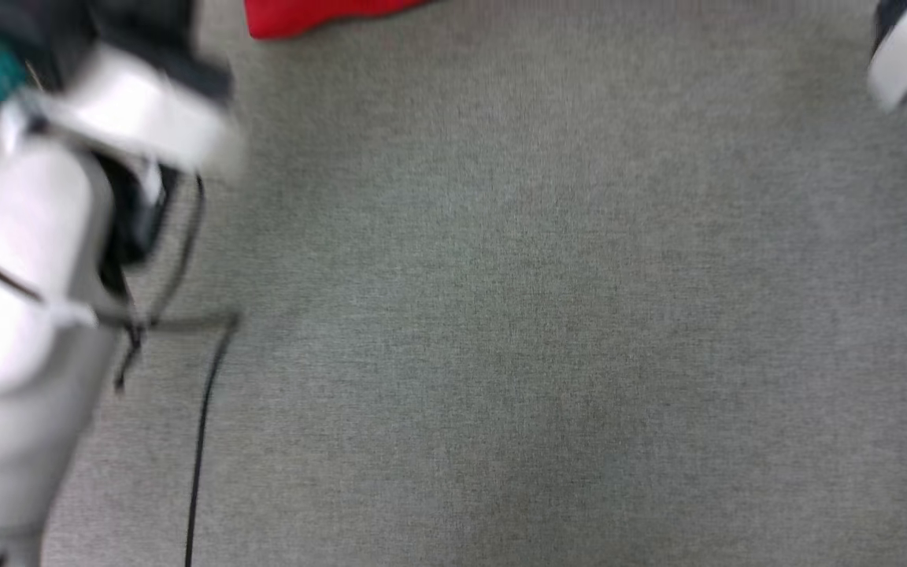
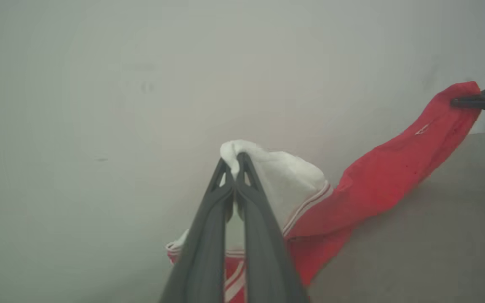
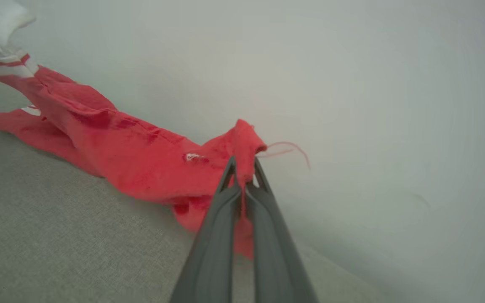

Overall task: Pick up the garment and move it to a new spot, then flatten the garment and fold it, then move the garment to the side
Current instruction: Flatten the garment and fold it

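Stage one in progress, judging by the grips. Left claw (image 2: 235, 160) is closed tight, pinching a bunch of the white sleeve (image 2: 284, 176) of the red jersey T-shirt (image 2: 373, 185). Right claw (image 3: 244, 167) is also fully closed, on a red corner of the shirt's edge with a loose thread (image 3: 289, 147) trailing off it. The T-shirt hangs stretched between the two claws, its lower folds sagging onto the grey woven surface (image 3: 57, 235) close to a pale wall (image 3: 352, 84). Head view is motion-blurred: the pale left forearm (image 1: 28, 276), a black cable (image 1: 201, 441) on the grey, and a sliver of red fabric at the top edge. So it is picked up, but I can't tell if it has reached the new spot. Not yet done: lay it down, flatten, fold, move aside. The lettering is hidden, so which side faces up is unknown.
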Controlling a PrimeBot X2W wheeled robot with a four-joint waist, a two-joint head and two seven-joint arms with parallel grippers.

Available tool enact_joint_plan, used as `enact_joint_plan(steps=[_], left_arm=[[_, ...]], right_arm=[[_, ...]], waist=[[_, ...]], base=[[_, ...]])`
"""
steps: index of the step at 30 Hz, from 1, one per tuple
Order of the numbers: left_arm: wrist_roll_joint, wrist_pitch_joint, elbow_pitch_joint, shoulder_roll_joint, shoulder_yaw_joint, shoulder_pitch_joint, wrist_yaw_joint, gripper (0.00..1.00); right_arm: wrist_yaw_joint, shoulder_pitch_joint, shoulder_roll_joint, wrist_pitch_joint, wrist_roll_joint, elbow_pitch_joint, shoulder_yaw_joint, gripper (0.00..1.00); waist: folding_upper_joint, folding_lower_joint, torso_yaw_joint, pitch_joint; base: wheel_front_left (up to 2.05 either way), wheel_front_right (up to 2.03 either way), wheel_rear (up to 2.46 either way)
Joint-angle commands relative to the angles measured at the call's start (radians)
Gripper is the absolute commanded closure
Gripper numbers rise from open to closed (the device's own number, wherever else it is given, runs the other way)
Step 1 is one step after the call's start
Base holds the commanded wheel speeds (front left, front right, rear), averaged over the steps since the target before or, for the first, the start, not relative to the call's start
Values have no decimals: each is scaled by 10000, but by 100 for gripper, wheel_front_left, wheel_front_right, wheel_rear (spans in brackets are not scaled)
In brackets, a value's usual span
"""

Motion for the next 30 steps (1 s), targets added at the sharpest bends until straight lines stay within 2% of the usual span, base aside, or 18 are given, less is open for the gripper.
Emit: enact_joint_plan(steps=[1, 4, 14, 23, 30], left_arm=[[-75, -21, -146, 40, 27, 238, 105, 100], [-249, 32, -668, 155, 7, 1644, 510, 100], [-1259, -55, -1456, 252, 76, 5706, 1309, 100], [-2055, -130, -1376, 59, -148, 8386, 1484, 100], [-2629, -66, -1479, -80, -362, 10104, 1640, 100]], right_arm=[[-15, 258, -6, -39, 27, -125, 41, 100], [-15, 1358, -99, 31, 225, -446, 16, 100], [-15, 4573, -204, 401, 827, -1113, -376, 100], [-15, 7472, -465, 675, 1461, -1434, -606, 100], [-15, 9545, -687, 927, 1698, -2004, -1109, 100]], waist=[[0, 1, 51, -400], [0, 1, 62, -892], [0, 1, 38, -2496], [0, 1, 170, -4087], [0, 1, 182, -4816]], base=[[0, 0, 0], [0, 0, 0], [0, 0, 0], [0, 0, 0], [0, 0, 0]])
